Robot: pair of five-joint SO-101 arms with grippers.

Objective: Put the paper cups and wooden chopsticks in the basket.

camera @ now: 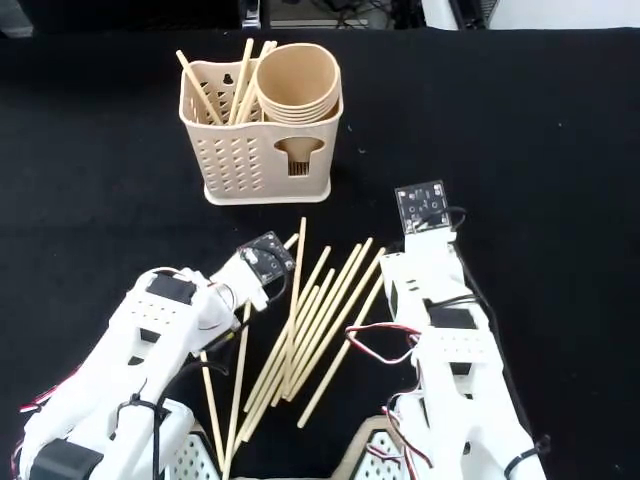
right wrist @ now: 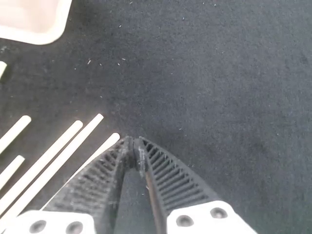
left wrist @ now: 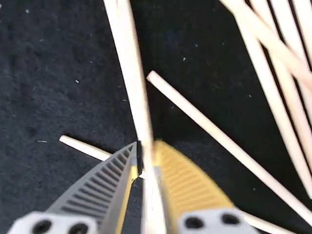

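Where the black counter [camera: 520, 150] reaches its far side, a little left of the middle, the basket [camera: 250, 165] stands upright. The stack of paper cups [camera: 298, 85] sits in its right compartment. A few chopsticks [camera: 240, 75] lean in its left compartment with their ends above the rim. The loose chopsticks [camera: 310, 320] lie flat on the counter, nearer than the basket, between the two arms. Most of them are side by side and slant from near left to far right, and some cross each other. The left arm [camera: 150, 340] comes from the near left, and the left claw [left wrist: 145, 158] is at the left edge of this group. It is closing on a single chopstick [left wrist: 130, 73], which passes between the two fingers and goes on beyond the tips. The right arm [camera: 440, 320] comes from the near right. The right claw [right wrist: 132, 146] is closed with its tips touching and holds nothing. It is over bare counter just right of the far ends of the loose chopsticks.
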